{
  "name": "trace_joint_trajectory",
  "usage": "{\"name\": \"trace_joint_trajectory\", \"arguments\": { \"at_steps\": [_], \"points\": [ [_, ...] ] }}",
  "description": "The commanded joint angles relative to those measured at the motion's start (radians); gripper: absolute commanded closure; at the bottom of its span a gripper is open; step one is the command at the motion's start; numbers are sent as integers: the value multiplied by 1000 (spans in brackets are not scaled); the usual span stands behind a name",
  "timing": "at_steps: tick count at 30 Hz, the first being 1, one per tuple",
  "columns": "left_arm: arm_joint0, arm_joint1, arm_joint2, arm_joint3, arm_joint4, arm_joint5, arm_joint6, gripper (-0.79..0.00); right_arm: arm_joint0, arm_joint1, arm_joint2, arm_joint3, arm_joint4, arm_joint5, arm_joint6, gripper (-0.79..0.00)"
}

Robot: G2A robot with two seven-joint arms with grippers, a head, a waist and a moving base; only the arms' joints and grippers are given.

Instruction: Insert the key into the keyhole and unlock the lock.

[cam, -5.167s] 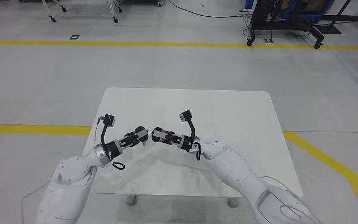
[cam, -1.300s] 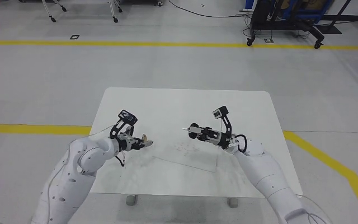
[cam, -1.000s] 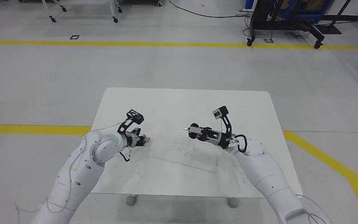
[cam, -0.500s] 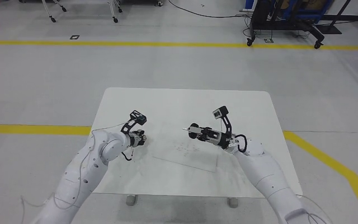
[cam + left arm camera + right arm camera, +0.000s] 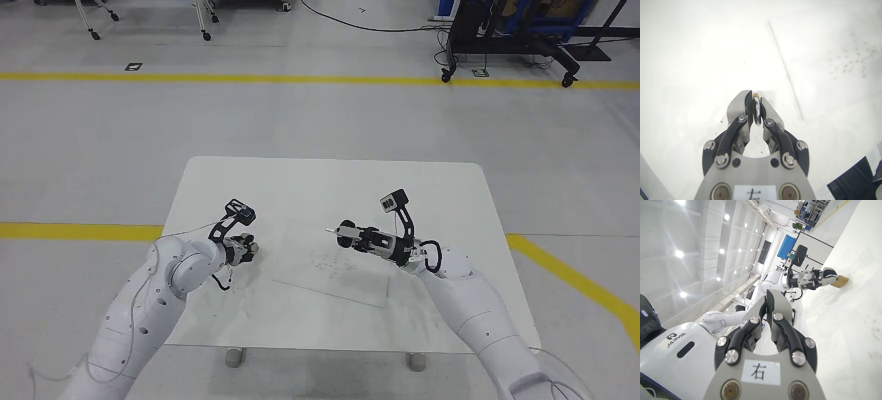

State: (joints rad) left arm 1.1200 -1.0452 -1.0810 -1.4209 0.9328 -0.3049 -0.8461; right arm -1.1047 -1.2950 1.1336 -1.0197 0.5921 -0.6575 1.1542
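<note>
Left hand lower, lock at table

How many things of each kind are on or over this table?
grippers: 2, the left gripper and the right gripper
lock: 1
key: 1
clear sheet: 1
Total: 5

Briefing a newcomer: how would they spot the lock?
Start at the white table, on the robot's left half. The left gripper is shut there on the lock: a small brass block with a silver shackle, unlike the thin key in the right gripper.
</note>
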Motion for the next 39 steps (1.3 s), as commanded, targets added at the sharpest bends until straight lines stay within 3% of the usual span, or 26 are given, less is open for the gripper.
{"name": "trace_joint_trajectory", "arguments": {
  "at_steps": [1, 2, 4, 10, 24, 33, 35, 39],
  "points": [
    [1, 0, 1, -2, -2, 0, -5, 0, 0, 0, 0, 0, 0, 0, 0, 0],
    [1, 0, 1, -3, -3, 0, -7, 0, 0, 0, 0, 0, 0, 0, 0, 0],
    [2, -1, 0, -3, -7, -2, -10, -194, 0, 0, 0, 0, 0, 0, 0, 0],
    [3, 0, -5, -6, -15, -6, -12, -314, 0, 0, 0, 0, 0, 0, 0, 0],
    [22, 12, -51, -9, -58, -73, -28, -332, 0, 0, 0, 0, 0, 0, 0, 0],
    [35, 19, -73, -18, -81, -106, -30, -280, 0, 0, 0, 0, 0, 0, 0, 0],
    [36, 19, -68, -20, -77, -106, -34, -225, 0, 0, 0, 0, 0, 0, 0, 0],
    [32, 18, -56, -18, -70, -101, -33, -188, 0, 0, 0, 0, 0, 0, 0, 0]
  ]
}}
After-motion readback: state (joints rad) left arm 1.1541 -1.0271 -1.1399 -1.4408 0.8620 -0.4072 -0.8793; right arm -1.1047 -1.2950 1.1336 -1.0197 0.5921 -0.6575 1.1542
